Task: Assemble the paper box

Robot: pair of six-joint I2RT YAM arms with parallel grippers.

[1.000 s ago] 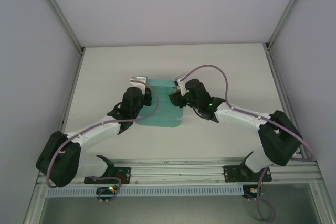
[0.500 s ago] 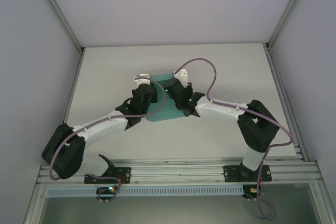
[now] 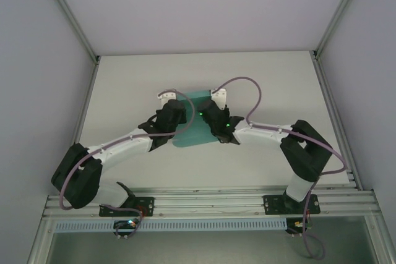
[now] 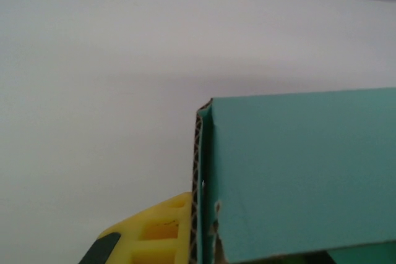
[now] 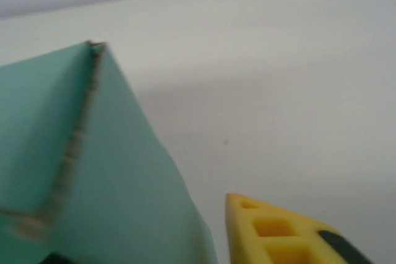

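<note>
We judged ourselves mid-fold: the left pincer clamped a doubled edge of the paper box, the right pincer opposite was unreadable, and pressing the crease seemed next.

Left arm and right arm: white links between bulky black joint housings; a mauve cable loops along each; small green lights glow on the right arm; fingers yellow, square-pocketed, black further back.
</note>
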